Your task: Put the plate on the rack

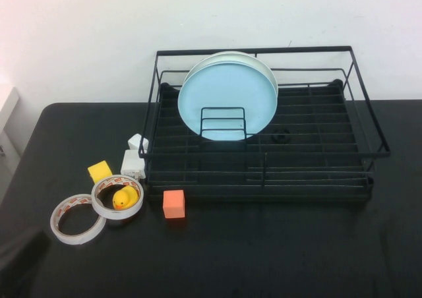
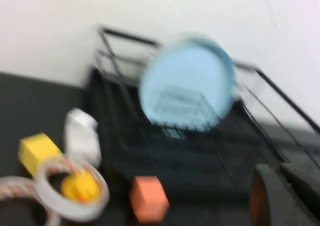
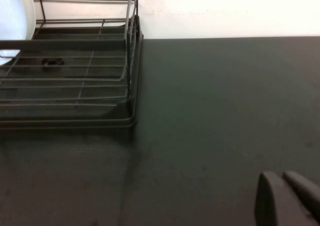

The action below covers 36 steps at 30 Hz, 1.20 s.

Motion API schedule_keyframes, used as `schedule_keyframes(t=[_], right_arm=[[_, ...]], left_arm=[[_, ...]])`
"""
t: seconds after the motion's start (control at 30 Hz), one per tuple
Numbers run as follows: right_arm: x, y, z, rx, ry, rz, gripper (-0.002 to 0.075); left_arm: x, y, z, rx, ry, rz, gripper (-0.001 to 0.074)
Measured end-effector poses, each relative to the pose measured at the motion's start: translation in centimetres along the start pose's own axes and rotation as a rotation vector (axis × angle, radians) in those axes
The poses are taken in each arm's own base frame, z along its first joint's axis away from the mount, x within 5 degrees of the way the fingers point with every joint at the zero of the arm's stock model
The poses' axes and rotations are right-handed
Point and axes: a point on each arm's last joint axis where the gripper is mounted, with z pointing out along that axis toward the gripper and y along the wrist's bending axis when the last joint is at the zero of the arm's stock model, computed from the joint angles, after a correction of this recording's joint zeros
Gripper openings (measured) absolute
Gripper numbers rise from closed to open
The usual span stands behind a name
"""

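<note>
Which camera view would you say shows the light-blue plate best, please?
The high view: the plate stands upright in the rack, sharp and nearly whole, a cream-white plate behind it. The left wrist view shows it whole but blurred. The right wrist view catches only a pale plate edge.

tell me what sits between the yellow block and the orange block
In the high view, a tape roll ringing a rubber duck lies between yellow block and orange block.

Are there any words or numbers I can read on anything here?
None can be read.
Tape rolls: red print runs round the rims, too small to make out.
Plate, rack, duck, blocks: no text shows.
</note>
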Motion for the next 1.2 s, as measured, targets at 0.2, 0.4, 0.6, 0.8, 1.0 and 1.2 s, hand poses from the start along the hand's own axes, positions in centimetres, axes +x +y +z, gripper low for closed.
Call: schedule_keyframes(t=[0.2, 0.4, 0.6, 0.8, 1.0, 1.2], right_arm=[[0.0, 0.0, 0.0, 0.0, 0.0, 0.0, -0.0001], [0.0, 0.0, 0.0, 0.0, 0.0, 0.0, -0.0001], [0.0, 0.0, 0.0, 0.0, 0.0, 0.0, -0.0001], [0.0, 0.0, 0.0, 0.0, 0.0, 0.0, -0.0001], [0.0, 0.0, 0.0, 0.0, 0.001, 0.0, -0.0001], [0.0, 0.0, 0.0, 0.0, 0.001, 0.0, -0.0001]], left_arm=[[0.5, 1.2, -0.6, -0.026, -0.157, 0.08, -0.0002], [3.5, 2.9, -1.9, -0.15, -0.091, 0.035, -0.0002], [4.9, 4.4, -3.4, -0.381, -0.054, 0.005, -0.0001], [5.6, 4.9, -3.5, -0.42, -0.008, 0.099, -0.0002], [5.6, 4.9, -3.5, -0.423, -0.007, 0.112, -0.0002], [5.7, 5.0, -3.5, -0.426, 0.003, 0.112, -0.0002]])
